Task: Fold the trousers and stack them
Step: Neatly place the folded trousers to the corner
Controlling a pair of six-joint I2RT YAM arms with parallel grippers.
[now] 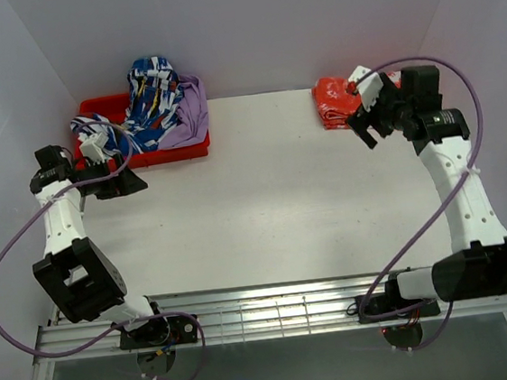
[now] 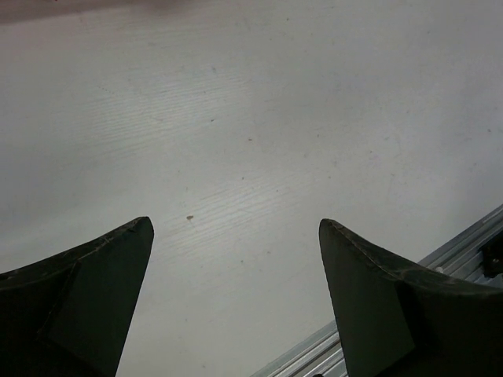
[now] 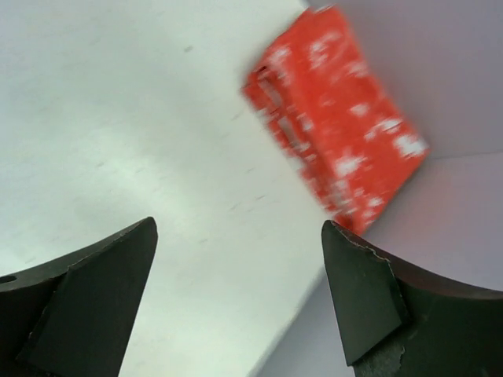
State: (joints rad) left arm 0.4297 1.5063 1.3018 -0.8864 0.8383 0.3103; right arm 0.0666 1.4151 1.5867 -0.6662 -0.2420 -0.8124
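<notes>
The orange-red trousers (image 1: pixel 332 102) with white blotches lie folded into a compact bundle at the table's far right corner. In the right wrist view the trousers (image 3: pixel 338 141) sit ahead of my fingers, apart from them, near the wall. My right gripper (image 1: pixel 366 130) is open and empty, above the table near the bundle; in its own wrist view the right gripper (image 3: pixel 239 228) shows only bare table between its tips. My left gripper (image 1: pixel 129 183) is open and empty beside the red bin; in the left wrist view it (image 2: pixel 236 224) hangs over bare table.
A red bin (image 1: pixel 177 153) at the far left holds a blue-and-white patterned garment (image 1: pixel 148 97) and a purple garment (image 1: pixel 188 115). White walls close in the back and sides. A metal rail (image 1: pixel 275 310) runs along the near edge and also shows in the left wrist view (image 2: pixel 464 247).
</notes>
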